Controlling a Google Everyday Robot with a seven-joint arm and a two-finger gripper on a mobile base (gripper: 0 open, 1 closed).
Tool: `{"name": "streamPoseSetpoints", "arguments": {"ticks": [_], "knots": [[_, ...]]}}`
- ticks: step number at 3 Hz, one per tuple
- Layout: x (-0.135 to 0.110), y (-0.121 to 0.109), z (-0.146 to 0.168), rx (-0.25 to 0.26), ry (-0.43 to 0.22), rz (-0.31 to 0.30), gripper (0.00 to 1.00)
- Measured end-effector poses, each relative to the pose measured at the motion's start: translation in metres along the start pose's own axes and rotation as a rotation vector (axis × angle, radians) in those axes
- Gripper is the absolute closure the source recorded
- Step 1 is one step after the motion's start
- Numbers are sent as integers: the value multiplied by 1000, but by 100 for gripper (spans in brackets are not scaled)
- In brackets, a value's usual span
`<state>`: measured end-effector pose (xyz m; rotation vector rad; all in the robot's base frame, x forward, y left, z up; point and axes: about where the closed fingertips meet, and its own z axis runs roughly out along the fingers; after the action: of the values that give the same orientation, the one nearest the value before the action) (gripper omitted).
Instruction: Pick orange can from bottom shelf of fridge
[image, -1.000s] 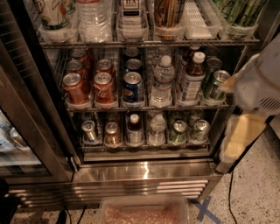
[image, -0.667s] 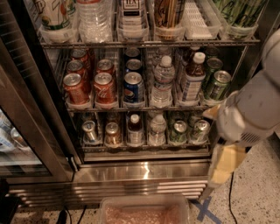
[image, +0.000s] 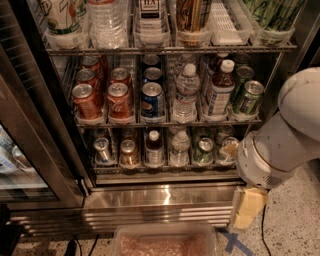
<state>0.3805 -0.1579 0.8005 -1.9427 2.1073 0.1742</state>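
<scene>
The fridge (image: 165, 197) stands open in front of me. The orange can (image: 129, 153) stands upright on the bottom shelf (image: 165, 173), second lane from the left, between a silver-grey can (image: 102, 149) and a small dark bottle (image: 154, 146). My white arm (image: 285, 140) fills the right side. My gripper (image: 247, 207), a pale yellow piece, hangs below the arm in front of the fridge's steel base at the right, well right of and below the orange can. It holds nothing that I can see.
The bottom shelf also holds a water bottle (image: 179, 148), a green can (image: 204, 151) and another can (image: 228, 149). The rack above has red cola cans (image: 87, 100), a blue can (image: 152, 99) and bottles. The door frame (image: 35, 145) is at left. A plastic bin (image: 162, 240) is on the floor.
My arm has swung down and to the left across the right side of the fridge, and the gripper now hangs lower, in front of the steel base. The cans have not moved.
</scene>
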Motion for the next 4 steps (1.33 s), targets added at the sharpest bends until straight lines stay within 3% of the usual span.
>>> {"name": "streamPoseSetpoints", "arguments": {"ticks": [1, 2, 4], "knots": [[-8, -2, 31, 8, -48, -1, 0], [-33, 0, 103, -21, -165, -50, 0], [-93, -32, 183, 27, -385, -136, 0]]}}
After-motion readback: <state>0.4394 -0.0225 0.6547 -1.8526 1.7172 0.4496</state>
